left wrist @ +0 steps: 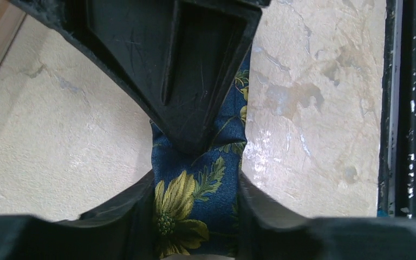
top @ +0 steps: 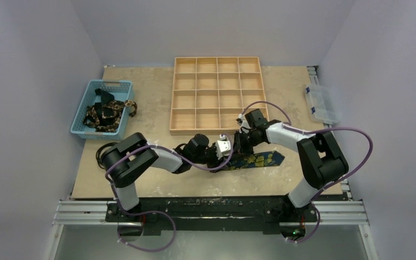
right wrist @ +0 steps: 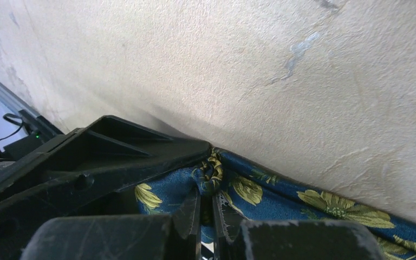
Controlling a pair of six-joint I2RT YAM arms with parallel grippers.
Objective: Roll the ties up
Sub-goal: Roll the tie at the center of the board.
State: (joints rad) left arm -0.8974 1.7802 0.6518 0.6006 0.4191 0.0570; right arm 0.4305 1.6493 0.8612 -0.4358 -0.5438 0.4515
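One of the ties (top: pixel 255 160), blue with yellow flowers, lies flat on the table in front of the wooden tray. My left gripper (top: pixel 225 153) is at its left end. In the left wrist view the tie (left wrist: pixel 195 206) fills the gap of that gripper (left wrist: pixel 196 183), its edges against both fingers (left wrist: pixel 124 211). My right gripper (top: pixel 243 145) comes down right beside it, shut on a small bunched fold of the tie (right wrist: pixel 211 170), as seen at the right gripper (right wrist: pixel 207 196) in the right wrist view. More ties (top: pixel 107 114) lie heaped in the blue basket.
A wooden tray (top: pixel 217 60) of square compartments stands behind the grippers. The blue basket (top: pixel 120 84) sits at the left edge of the table. A clear plastic box (top: pixel 322 104) lies at the right edge. Purple cables loop over both arms.
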